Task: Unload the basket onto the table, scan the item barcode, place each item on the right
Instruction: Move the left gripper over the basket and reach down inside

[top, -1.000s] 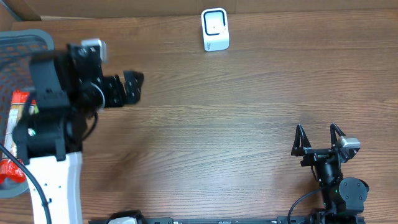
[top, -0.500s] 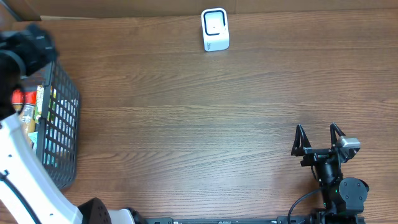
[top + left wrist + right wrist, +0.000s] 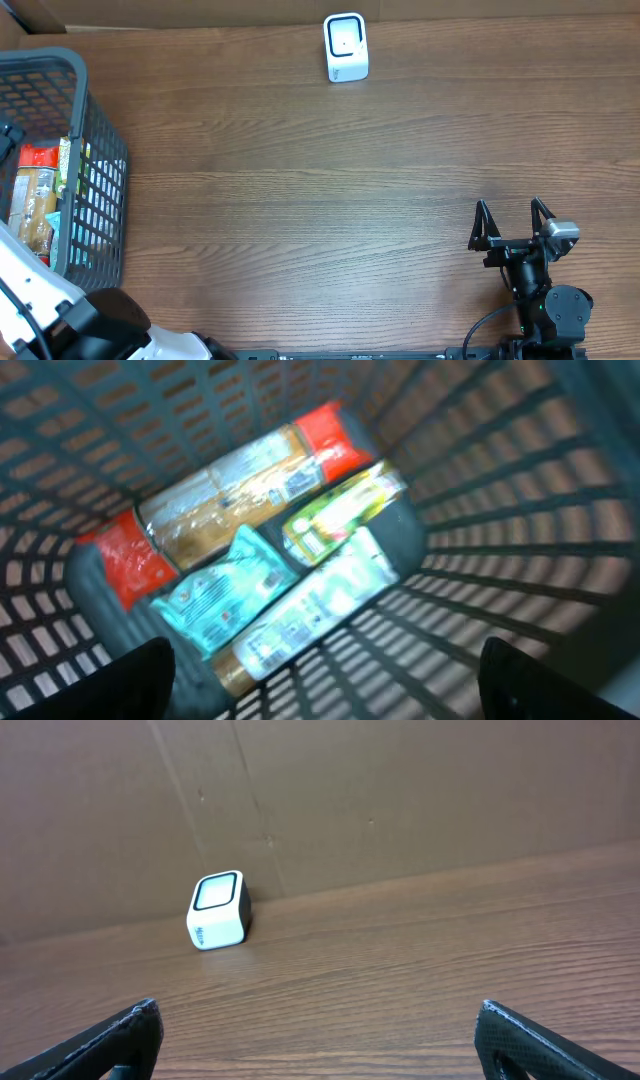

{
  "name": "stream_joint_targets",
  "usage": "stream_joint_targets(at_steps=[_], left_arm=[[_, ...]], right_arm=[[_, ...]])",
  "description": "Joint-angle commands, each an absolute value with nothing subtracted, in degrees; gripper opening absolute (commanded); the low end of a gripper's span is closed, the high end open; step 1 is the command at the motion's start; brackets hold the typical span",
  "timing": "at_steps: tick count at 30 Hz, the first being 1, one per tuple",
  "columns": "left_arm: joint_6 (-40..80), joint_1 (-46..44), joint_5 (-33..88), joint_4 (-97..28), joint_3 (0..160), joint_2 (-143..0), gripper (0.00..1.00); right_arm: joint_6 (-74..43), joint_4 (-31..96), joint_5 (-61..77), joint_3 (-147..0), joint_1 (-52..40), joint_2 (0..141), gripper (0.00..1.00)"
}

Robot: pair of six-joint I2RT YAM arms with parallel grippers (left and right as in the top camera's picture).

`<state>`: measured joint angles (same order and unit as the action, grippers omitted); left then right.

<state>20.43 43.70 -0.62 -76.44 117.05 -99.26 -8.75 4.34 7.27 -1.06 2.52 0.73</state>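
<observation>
A grey mesh basket (image 3: pixel 98 150) stands at the table's left edge and holds several packaged items. The left wrist view looks down into it: a long clear pack with red ends (image 3: pixel 230 480), a teal packet (image 3: pixel 225 590), a green packet (image 3: pixel 345 510) and a pale packet with a printed label (image 3: pixel 315 605). My left gripper (image 3: pixel 325 690) hangs open above them, holding nothing. The white scanner (image 3: pixel 346 47) stands at the table's far middle and also shows as the scanner (image 3: pixel 217 910) in the right wrist view. My right gripper (image 3: pixel 510 215) rests open at the front right, empty.
The basket walls (image 3: pixel 500 470) stand around the items below the left gripper. A brown cardboard wall (image 3: pixel 400 800) runs behind the scanner. The left arm's white link (image 3: pixel 30 290) crosses the front left corner.
The left arm swung left off the table and over the basket, uncovering it in the overhead view. The right arm has not moved.
</observation>
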Motion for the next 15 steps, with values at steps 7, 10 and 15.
stream_joint_targets(at_steps=[7, 10, 15], left_arm=[[3.1, 43.0, -1.8, -53.8, 100.5, -103.2, 0.8], [-0.3, 42.2, -1.6, -49.1, 99.3, -107.4, 0.82], [-6.4, 39.4, -1.5, -45.6, 99.3, -113.6, 0.83]], right_arm=[[-8.5, 4.1, 7.6, -0.4, 2.3, 0.3, 1.0], [-8.5, 4.1, 7.6, -0.4, 2.3, 0.3, 1.0], [-8.5, 4.1, 7.6, -0.4, 2.3, 0.3, 1.0]])
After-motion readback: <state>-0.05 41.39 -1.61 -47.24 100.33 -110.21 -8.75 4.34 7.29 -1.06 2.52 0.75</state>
